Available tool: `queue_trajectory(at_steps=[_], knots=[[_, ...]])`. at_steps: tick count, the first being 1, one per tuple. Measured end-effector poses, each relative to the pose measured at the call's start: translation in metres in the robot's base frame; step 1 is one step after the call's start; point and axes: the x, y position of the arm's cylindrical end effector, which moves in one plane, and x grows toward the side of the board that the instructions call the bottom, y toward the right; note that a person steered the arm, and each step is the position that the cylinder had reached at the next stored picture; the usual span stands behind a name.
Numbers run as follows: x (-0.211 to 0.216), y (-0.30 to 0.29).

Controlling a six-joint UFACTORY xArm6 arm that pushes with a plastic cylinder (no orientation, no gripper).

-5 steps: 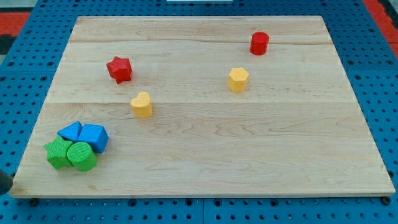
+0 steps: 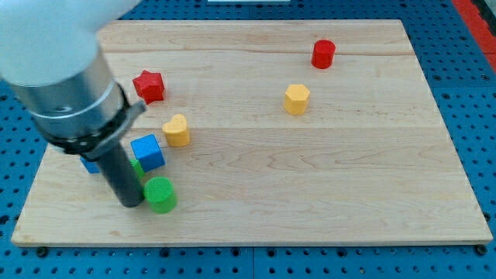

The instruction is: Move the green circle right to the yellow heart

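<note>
The green circle [image 2: 161, 194] lies near the board's bottom left, below the yellow heart [image 2: 177, 130]. My dark rod comes down from the view's top left, and my tip [image 2: 130, 203] sits just left of the green circle, touching or nearly touching it. A blue cube [image 2: 147, 152] lies between the rod and the yellow heart. A second green block [image 2: 136, 167] is mostly hidden behind the rod, and another blue block [image 2: 90, 164] peeks out at the rod's left.
A red star [image 2: 149, 85] lies above the yellow heart. A yellow hexagon [image 2: 296, 99] and a red cylinder [image 2: 323, 54] lie toward the view's upper right. The wooden board [image 2: 310, 186] rests on a blue pegboard.
The arm has come into view over the board's left. The cluster of blue and green blocks has broken up: the green circle and the blue cube have moved right.
</note>
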Motion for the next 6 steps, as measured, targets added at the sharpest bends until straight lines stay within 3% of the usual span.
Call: queue_trajectory(at_steps=[3,6], knots=[[0.024,0.027],[-0.057,0.073]])
